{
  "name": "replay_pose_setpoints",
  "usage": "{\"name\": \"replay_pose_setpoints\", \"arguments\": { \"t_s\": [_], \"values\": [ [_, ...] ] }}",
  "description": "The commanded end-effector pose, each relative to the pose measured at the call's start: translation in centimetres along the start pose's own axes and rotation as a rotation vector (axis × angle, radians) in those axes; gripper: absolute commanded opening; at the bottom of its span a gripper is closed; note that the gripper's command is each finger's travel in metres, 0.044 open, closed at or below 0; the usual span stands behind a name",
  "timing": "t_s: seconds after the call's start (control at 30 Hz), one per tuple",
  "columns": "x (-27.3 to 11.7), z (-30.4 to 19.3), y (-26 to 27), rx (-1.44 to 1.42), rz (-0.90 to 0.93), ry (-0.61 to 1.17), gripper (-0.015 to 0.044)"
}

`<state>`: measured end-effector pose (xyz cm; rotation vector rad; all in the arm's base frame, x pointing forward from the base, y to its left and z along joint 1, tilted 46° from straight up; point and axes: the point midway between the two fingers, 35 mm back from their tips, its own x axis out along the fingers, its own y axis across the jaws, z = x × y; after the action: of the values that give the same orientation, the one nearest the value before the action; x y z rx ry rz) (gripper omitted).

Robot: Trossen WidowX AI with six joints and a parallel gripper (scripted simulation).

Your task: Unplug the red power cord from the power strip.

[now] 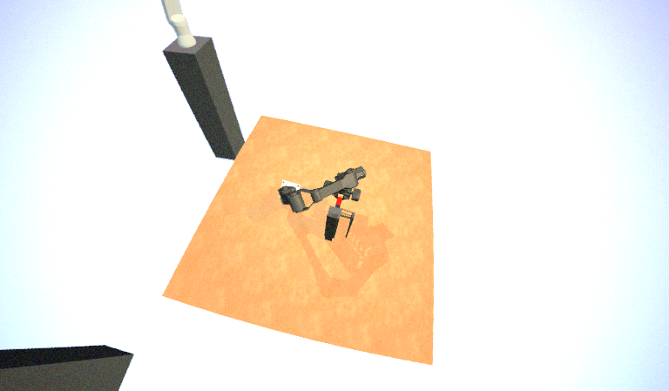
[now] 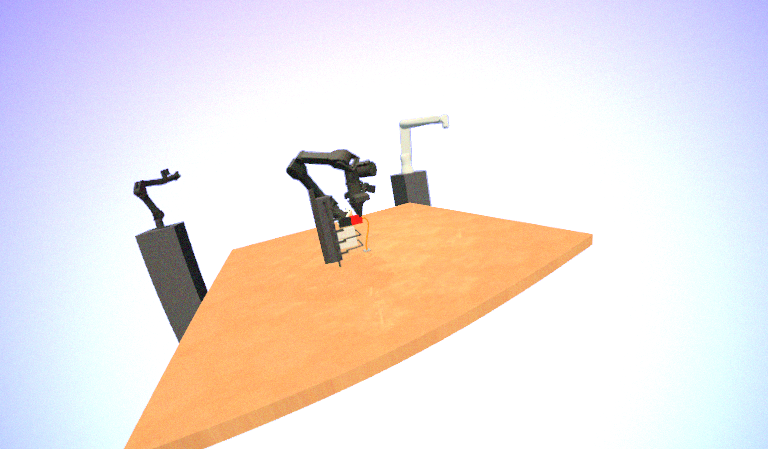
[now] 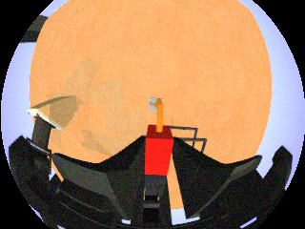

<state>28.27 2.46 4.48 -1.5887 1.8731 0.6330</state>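
Note:
My gripper point(image 2: 360, 215) point(image 3: 158, 140) is shut on the red plug point(image 1: 339, 199) point(image 2: 356, 219) point(image 3: 158, 154), with one finger on each side of it in the wrist view. A black section point(image 2: 344, 221) point(image 3: 154, 184) of the plug shows on the side towards the power strip. The orange cord point(image 2: 368, 233) point(image 3: 160, 116) runs from the red end down to a small grey piece point(image 2: 367, 250) point(image 3: 153, 103) on the table. The dark power strip point(image 1: 331, 226) point(image 2: 326, 232) stands upright beside the plug. I cannot tell whether the plug's tip touches the strip.
Thin black brackets point(image 1: 350, 224) point(image 3: 196, 134) stick out of the strip below the plug, with pale blocks point(image 2: 349, 243) among them. The arm's white base plate point(image 1: 291, 185) is on the wooden table point(image 1: 276, 268) point(image 2: 339, 319). Pedestals point(image 1: 205, 96) point(image 2: 169, 280) with other arms stand beyond the table.

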Motion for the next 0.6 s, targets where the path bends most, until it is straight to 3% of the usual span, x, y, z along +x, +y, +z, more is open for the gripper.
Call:
{"name": "replay_pose_setpoints", "arguments": {
  "t_s": [0.0,0.4,0.57],
  "values": [
    [0.1,-0.3,-0.1,0.008,-0.004,-0.001,0.0131],
    [-0.4,1.8,-0.2,0.008,-0.004,-0.004,0.044],
    [-1.2,5.7,-0.1,0.009,-0.004,-0.005,0.044]
  ]
}}
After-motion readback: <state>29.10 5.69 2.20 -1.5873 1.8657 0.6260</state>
